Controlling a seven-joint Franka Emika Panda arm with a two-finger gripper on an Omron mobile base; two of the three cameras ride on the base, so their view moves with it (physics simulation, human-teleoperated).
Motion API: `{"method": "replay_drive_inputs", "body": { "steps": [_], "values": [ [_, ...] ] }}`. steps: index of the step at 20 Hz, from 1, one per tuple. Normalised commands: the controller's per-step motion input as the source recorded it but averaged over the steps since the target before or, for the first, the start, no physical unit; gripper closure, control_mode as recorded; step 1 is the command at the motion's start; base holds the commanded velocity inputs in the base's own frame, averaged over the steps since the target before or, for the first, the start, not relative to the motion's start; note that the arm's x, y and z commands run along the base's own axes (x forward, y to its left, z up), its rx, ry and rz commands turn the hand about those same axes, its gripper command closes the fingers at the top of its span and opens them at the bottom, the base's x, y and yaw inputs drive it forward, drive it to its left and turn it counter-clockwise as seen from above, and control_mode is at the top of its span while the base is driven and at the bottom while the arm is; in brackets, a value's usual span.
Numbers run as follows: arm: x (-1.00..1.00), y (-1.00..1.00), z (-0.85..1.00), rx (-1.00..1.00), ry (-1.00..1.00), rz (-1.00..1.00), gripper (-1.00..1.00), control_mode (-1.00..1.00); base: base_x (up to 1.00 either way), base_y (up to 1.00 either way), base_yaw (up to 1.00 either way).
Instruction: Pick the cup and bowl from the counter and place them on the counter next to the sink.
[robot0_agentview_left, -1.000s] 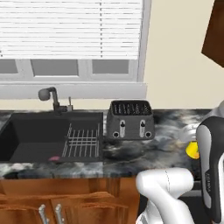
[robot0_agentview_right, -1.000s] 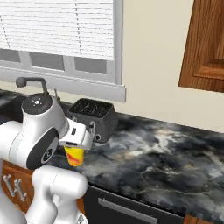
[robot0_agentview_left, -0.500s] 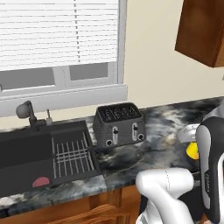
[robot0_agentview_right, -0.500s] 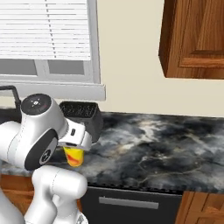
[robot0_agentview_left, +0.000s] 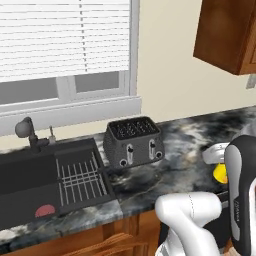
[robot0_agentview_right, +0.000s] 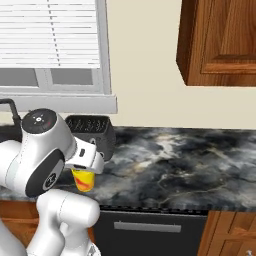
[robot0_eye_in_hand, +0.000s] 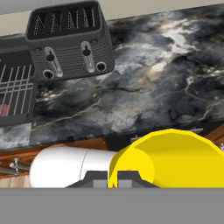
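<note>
My gripper (robot0_agentview_right: 86, 169) is shut on the yellow cup (robot0_agentview_right: 84, 180), which hangs tilted over the front edge of the counter (robot0_agentview_right: 175, 160). The cup's red-orange mark faces the right base view. Beside my forearm in the left base view a bit of the cup (robot0_agentview_left: 220, 173) shows. In the hand view the cup (robot0_eye_in_hand: 175, 157) lies between the fingertips of the gripper (robot0_eye_in_hand: 113, 178), outer side turned toward the camera. The sink (robot0_agentview_left: 25, 175) with its wire rack (robot0_agentview_left: 80, 175) and faucet (robot0_agentview_left: 27, 132) lies far to the left. The bowl is out of view.
A black ribbed toaster (robot0_agentview_left: 132, 141) stands on the counter (robot0_agentview_left: 175, 165) just right of the sink. A small red rounded thing (robot0_agentview_left: 46, 210) sits in the basin. Wooden wall cabinets (robot0_agentview_right: 220, 40) hang above; a dark appliance front (robot0_agentview_right: 147, 227) sits below the counter.
The whole picture has shifted: the base moved, so sink and toaster slid left in both base views. The cup stays gripped in the same place against my arm.
</note>
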Motion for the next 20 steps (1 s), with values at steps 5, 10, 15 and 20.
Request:
{"method": "replay_drive_inputs", "body": {
  "steps": [5, 10, 15, 20],
  "values": [
    [0.0, 0.0, 0.0, 0.0, 0.0, 0.0, 1.0, 1.0, 0.01, 0.45, 0.09],
    [0.0, 0.0, 0.0, 0.0, 0.0, 0.0, 1.0, 1.0, 0.14, 0.38, 0.22],
    [0.0, 0.0, 0.0, 0.0, 0.0, 0.0, 1.0, 1.0, 0.22, 0.18, 0.23],
    [0.0, 0.0, 0.0, 0.0, 0.0, 0.0, 1.0, 1.0, 0.44, 0.08, 0.03]
  ]
}}
